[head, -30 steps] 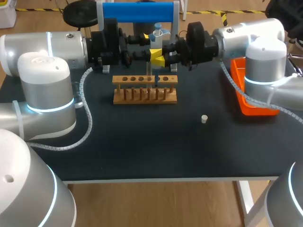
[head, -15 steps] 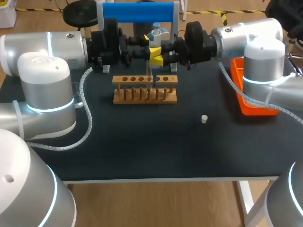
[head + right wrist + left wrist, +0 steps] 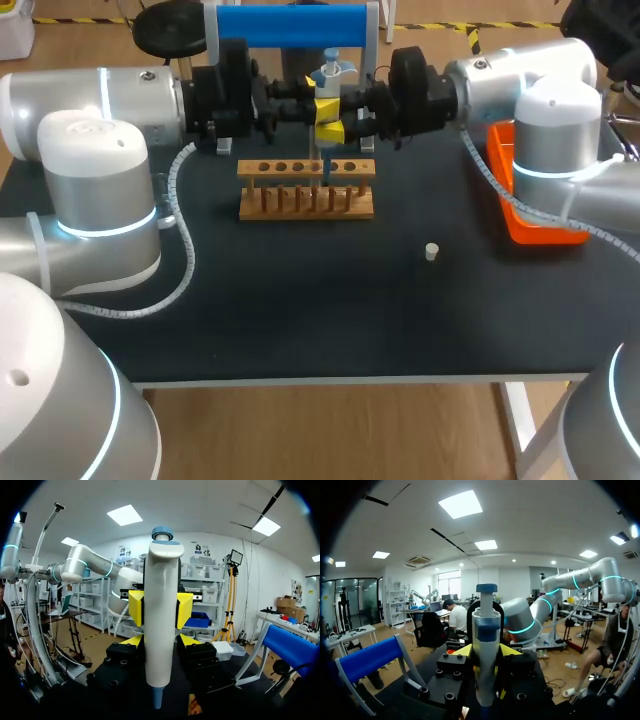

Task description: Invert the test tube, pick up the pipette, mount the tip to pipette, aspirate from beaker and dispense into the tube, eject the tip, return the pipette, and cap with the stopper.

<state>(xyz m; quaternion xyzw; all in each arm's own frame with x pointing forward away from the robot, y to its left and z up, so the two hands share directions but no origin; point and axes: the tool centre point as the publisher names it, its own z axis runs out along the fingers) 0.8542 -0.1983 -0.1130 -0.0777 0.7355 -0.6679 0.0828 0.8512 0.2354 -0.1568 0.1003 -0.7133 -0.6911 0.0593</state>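
The white pipette with a blue top stands upright above the wooden tube rack, its lower end close over a rack hole. My two grippers meet at it from opposite sides. My left gripper is shut on the pipette body, and its yellow pads press both sides in the right wrist view. My right gripper sits a little lower, its yellow tips flanking the pipette and standing slightly off it. A small blue tip end shows at the pipette's bottom. The white stopper lies on the black table, right of the rack.
An orange tray sits at the table's right edge under my right arm. A blue-topped pipette stand rises behind the grippers. A white cable loops over the table's left part.
My left gripper has stayed in place and its fingers have shut on the pipette. My right gripper's fingers have eased apart. The pipette has shifted slightly left and up.
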